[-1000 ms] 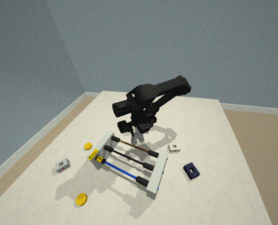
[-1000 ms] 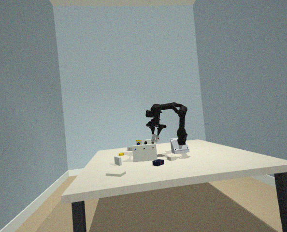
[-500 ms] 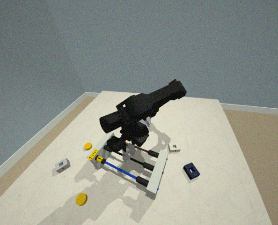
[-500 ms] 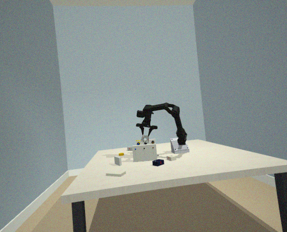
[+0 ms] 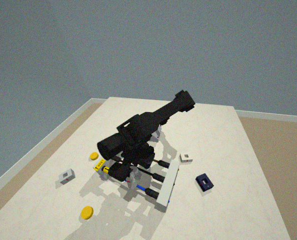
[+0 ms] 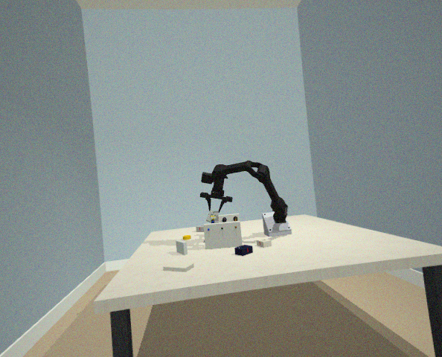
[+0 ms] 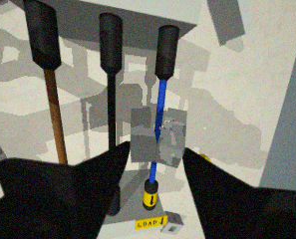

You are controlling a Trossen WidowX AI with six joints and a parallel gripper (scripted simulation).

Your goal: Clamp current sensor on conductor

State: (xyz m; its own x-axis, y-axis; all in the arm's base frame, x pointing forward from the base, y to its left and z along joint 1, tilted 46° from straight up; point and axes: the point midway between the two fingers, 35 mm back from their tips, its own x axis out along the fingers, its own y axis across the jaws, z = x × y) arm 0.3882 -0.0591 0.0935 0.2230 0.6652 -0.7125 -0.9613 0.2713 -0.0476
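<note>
My gripper [image 5: 133,172] [image 6: 214,211] [image 7: 155,148] is shut on the grey split-core sensor [image 6: 210,217] [image 7: 142,134], which stands open with its two halves apart. The blue LOAD conductor [image 5: 141,187] [image 7: 161,100] shows in the gap between the halves in the wrist view; how deep it sits in the sensor I cannot tell. A yellow band with an arrow [image 5: 105,169] [image 7: 149,199] is on the conductor's end, beside the yellow LOAD label [image 5: 99,164] [image 7: 148,223]. The direction of the sensor's own arrow cannot be made out.
A black conductor [image 7: 112,110] and a brown conductor [image 7: 55,115] run beside the blue one between white end blocks [image 5: 168,183] [image 6: 223,236]. Around them lie a grey block [image 5: 66,176], a white block [image 5: 186,158], a navy block [image 5: 204,186] and yellow discs [image 5: 93,156] [image 5: 86,212].
</note>
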